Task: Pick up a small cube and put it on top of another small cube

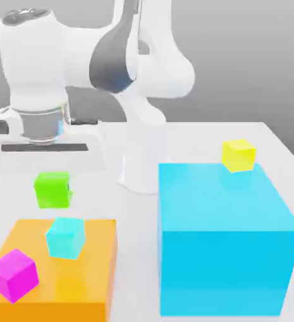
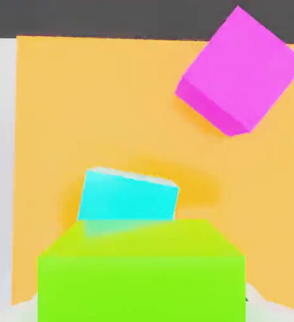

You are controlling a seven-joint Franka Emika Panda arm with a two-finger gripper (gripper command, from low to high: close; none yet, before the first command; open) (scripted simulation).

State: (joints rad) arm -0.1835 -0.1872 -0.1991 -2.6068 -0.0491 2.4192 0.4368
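- Nearest the exterior camera, a magenta cube [image 1: 14, 275] sits on the front corner of a flat orange block [image 1: 93, 277], with the small cyan cube [image 1: 66, 238] on the same block, further back.
- The lime-green cube [image 1: 52, 189] is held in the air above the orange block, close to the cyan one, probably its stacking target.
- A yellow cube [image 1: 239, 155] tops the big cyan block [image 1: 225, 251].
- The end effector is holding the lime-green cube.

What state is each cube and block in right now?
small lime-green cube: held in the gripper, off the table
small cyan cube: resting on the flat orange block
small magenta cube: on the orange block, tilted
small yellow cube: on the large cyan block
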